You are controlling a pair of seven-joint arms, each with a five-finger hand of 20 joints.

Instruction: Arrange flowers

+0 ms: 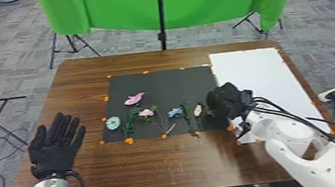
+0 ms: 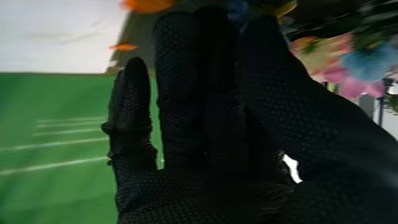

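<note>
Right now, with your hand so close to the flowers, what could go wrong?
My right hand is right beside the pale flower, so a sideways bump might push it into the others. The blue flower and the small pink flower lie close together, so lifting one could drag the other. Their stems look thin too, so one might slip or bend.
</note>
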